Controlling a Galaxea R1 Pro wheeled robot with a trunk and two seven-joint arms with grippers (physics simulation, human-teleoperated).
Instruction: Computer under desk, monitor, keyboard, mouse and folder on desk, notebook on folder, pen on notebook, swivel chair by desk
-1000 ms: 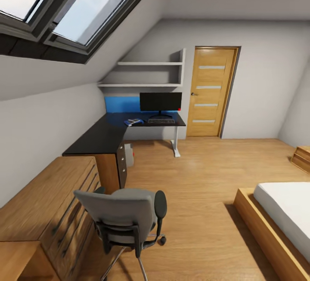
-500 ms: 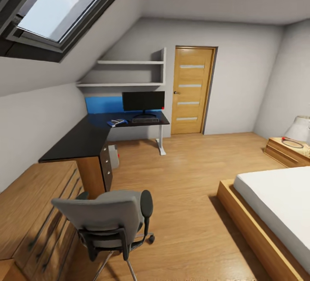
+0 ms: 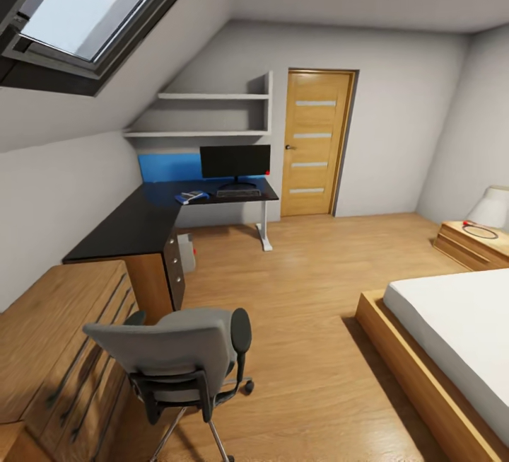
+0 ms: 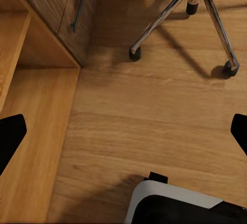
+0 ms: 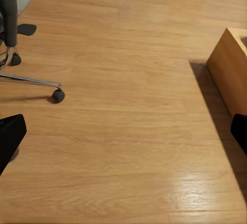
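Robot in transit, arms low. Left gripper [image 4: 123, 134] and right gripper [image 5: 123, 131]: fingertips show at opposite edges of each wrist view, spread wide, nothing between them, bare wood floor [image 3: 318, 292] below. Swivel chair [image 3: 180, 359] stands closest in the head view, back toward the robot, just beside the wooden chest of drawers [image 3: 63, 349] and well apart from the desk [image 3: 141, 218]. Far end of the desk carries the monitor [image 3: 235, 161], the keyboard [image 3: 238, 193] right before its base, and a blue patch that looks like the folder [image 3: 191, 197]; whatever lies on it is too small to tell, mouse likewise. Pale box under the desk by the drawer unit, likely the computer [image 3: 185, 253]. Judgement: step in hand is bringing the chair to the desk. To do it well, approach the backrest squarely, take the frame or an armrest with 1 hand low, push slowly so the casters track rather than spin. Edges to mind: chest corner close to the star base, the drawer unit's corner, white desk leg [image 3: 263, 232], bed frame [image 3: 410, 370] to the right. Open floor between chair and desk is wide; best lane runs down the middle.
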